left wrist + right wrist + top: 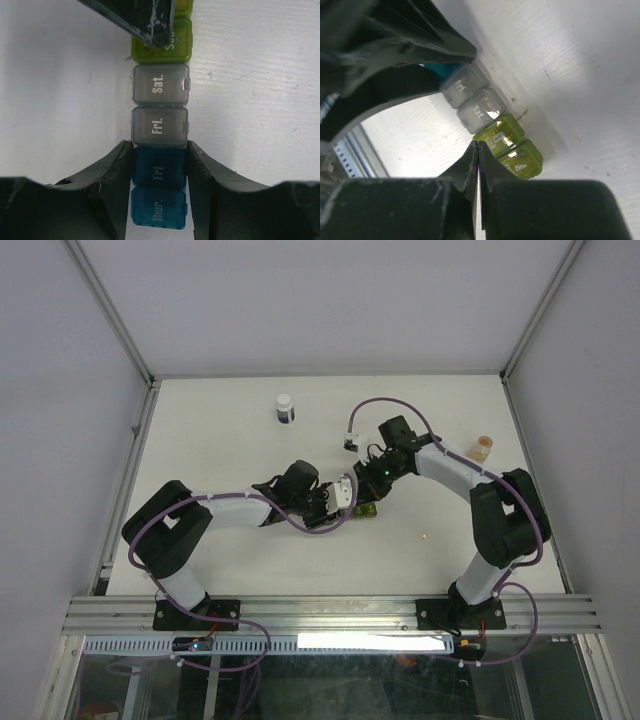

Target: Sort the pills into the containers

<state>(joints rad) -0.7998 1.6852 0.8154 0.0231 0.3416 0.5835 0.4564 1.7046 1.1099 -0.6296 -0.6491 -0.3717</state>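
The containers (160, 95) are a strip of joined small cubes lying flat on the white table: blue, grey and yellow-green (507, 145), with closed lids marked by day names. My left gripper (160, 152) is shut on the strip's dark blue cube, one finger on each side. My right gripper (478, 146) is shut with nothing in it, its tip in the air above a yellow-green cube's lid; the same tip (150, 27) shows in the left wrist view. From above, both grippers meet at the strip (366, 510). A tiny pale speck (425, 536), perhaps a pill, lies to the right.
A dark bottle with a white cap (285, 408) stands at the back of the table. A small clear vial with orange contents (484, 447) stands at the right, beside my right arm. Metal frame rails run along the table's sides.
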